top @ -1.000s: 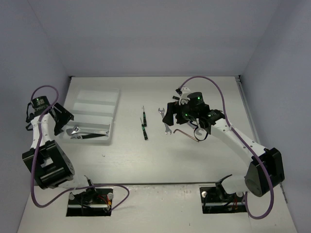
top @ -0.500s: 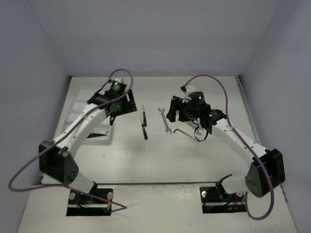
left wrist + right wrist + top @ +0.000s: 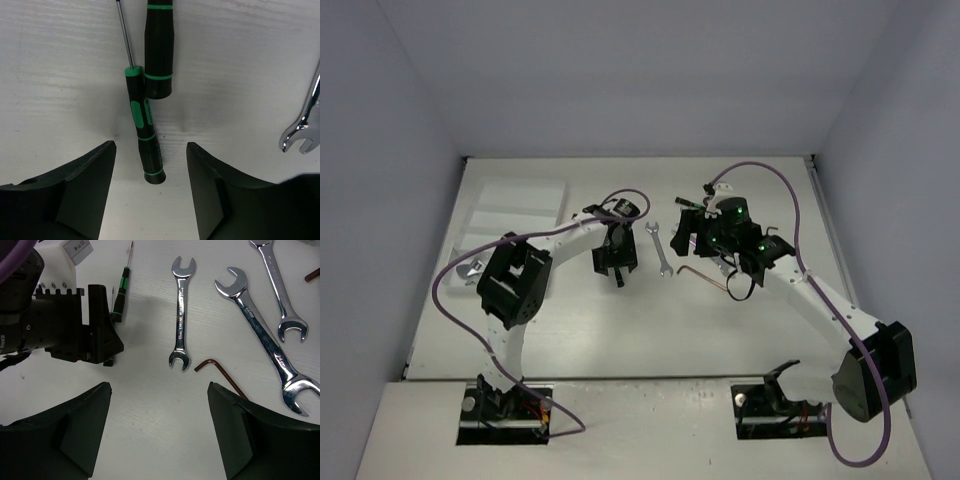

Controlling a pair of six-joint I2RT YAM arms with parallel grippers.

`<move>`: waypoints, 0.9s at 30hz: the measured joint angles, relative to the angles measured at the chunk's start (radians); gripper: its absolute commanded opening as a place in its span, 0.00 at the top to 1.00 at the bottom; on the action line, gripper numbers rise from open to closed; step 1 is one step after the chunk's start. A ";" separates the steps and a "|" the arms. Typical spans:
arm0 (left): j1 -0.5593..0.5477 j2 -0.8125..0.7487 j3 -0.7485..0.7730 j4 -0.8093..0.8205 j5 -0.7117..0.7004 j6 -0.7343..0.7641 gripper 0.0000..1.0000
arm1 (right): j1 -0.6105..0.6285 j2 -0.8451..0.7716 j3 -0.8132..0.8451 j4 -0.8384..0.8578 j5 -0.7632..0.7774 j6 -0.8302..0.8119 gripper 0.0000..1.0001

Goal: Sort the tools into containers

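Observation:
Two green-black screwdrivers lie side by side on the table: a thin one (image 3: 145,135) and a thicker one (image 3: 159,50). My left gripper (image 3: 150,192) hangs just above them, open and empty, with the thin handle's end between its fingers. It also shows in the top view (image 3: 618,262). My right gripper (image 3: 160,435) is open and empty over bare table. Ahead of it lie a small silver wrench (image 3: 180,315), a large wrench (image 3: 265,340), a third wrench (image 3: 280,290) and a red-brown hex key (image 3: 220,372). The white tray (image 3: 515,200) is at the far left.
An adjustable wrench (image 3: 468,272) lies in the tray's near slot. The small wrench (image 3: 658,248) and hex key (image 3: 705,272) lie between the two grippers. The left arm spans from its base across the tray's right edge. Grey walls enclose the table.
My left arm has swung from beside the tray at the far left across to the screwdrivers in the middle. My right gripper has shifted only slightly.

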 measured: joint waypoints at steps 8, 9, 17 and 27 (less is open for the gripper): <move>0.000 0.015 -0.018 0.030 0.001 -0.040 0.96 | 0.000 -0.014 -0.016 -0.001 0.000 0.000 0.25; 0.000 0.008 -0.029 0.038 0.001 -0.045 1.00 | 0.000 -0.014 -0.016 -0.001 0.000 0.000 0.25; 0.019 -0.092 -0.134 0.056 0.000 -0.068 1.00 | 0.000 -0.006 -0.015 -0.001 0.000 -0.003 0.25; 0.327 -0.582 -0.227 0.116 -0.045 -0.217 1.00 | -0.001 0.007 -0.008 0.000 0.000 -0.003 0.25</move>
